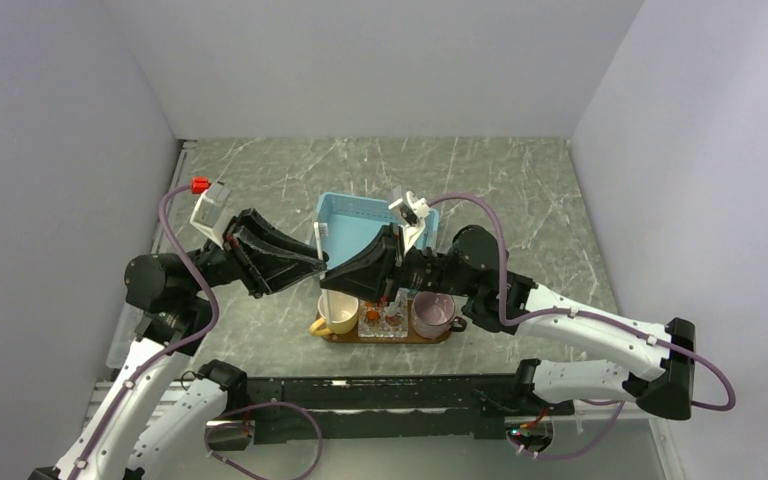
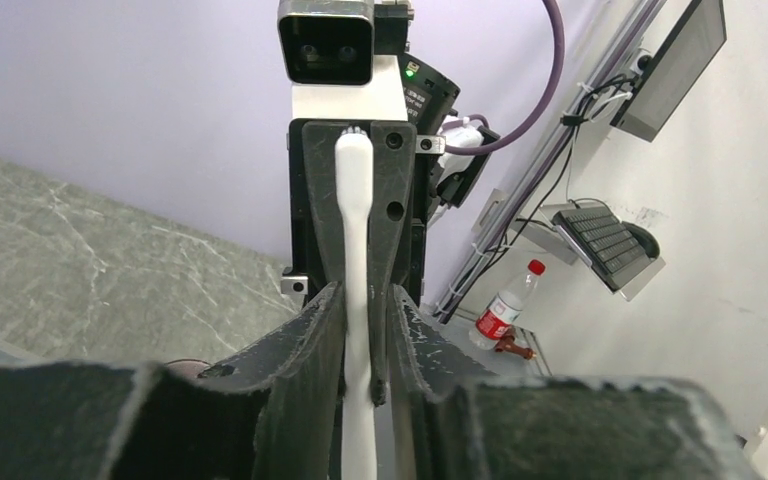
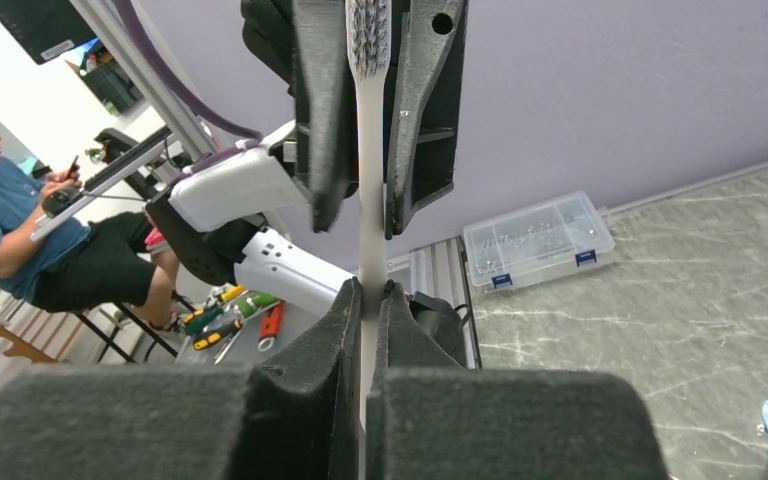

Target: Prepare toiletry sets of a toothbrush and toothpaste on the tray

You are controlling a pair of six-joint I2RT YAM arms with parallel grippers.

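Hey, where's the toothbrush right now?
Both wrist views show the toothbrush in mid-air between the grippers, near the blue basket: the right gripper pinches its handle, its bristled head sticking out past both grippers.

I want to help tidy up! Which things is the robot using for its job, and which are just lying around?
Using: toothbrush, tray, left hand, right hand.
Lying around: clear box, bottle, keyboard.
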